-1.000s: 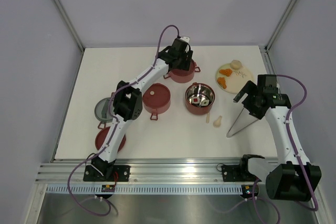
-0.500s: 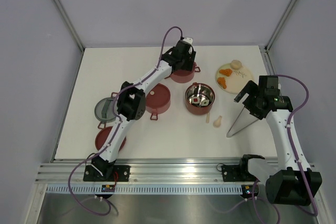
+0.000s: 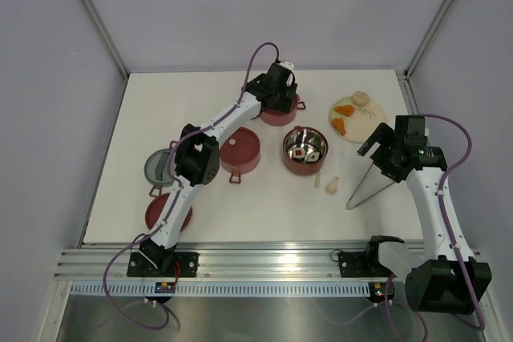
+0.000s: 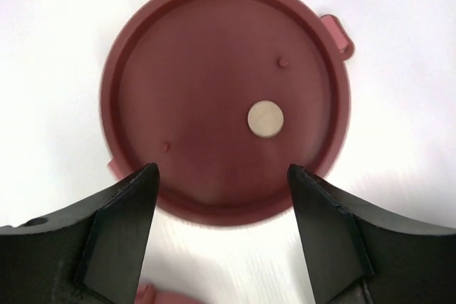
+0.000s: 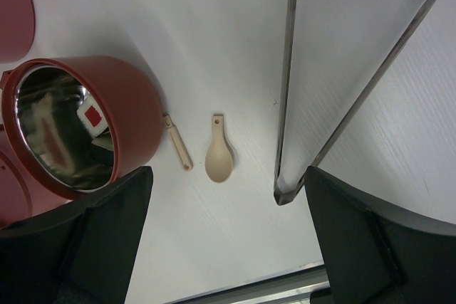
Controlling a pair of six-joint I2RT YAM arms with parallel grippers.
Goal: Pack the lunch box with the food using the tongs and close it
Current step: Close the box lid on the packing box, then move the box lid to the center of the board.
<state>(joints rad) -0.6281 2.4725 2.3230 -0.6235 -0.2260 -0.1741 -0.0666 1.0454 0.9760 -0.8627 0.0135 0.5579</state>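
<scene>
The lunch box stands in parts. My left gripper (image 3: 276, 90) (image 4: 222, 172) hangs open just above the far bowl (image 3: 279, 111), which wears a dark-red lid (image 4: 214, 97) with a small beige disc; the jaws touch nothing. A second lidded bowl (image 3: 239, 150) sits nearer. The open steel-lined bowl (image 3: 305, 150) (image 5: 64, 129) holds food, including a white piece with a red square (image 5: 92, 115). The silver tongs (image 3: 361, 185) (image 5: 286, 90) lie flat on the table. My right gripper (image 3: 375, 146) (image 5: 228, 176) hovers open above them, holding nothing. More orange and beige food (image 3: 345, 108) lies on the cream plate (image 3: 365, 127).
A grey lid (image 3: 159, 167) and a dark-red piece (image 3: 164, 210) lie at the left beside the left arm. A small beige spoon (image 3: 332, 186) (image 5: 218, 156) and a beige stick (image 5: 178, 142) lie between the open bowl and the tongs. The rail runs along the near edge.
My left gripper has shifted slightly right over the far bowl and its jaws have spread a little wider. The right arm has barely moved.
</scene>
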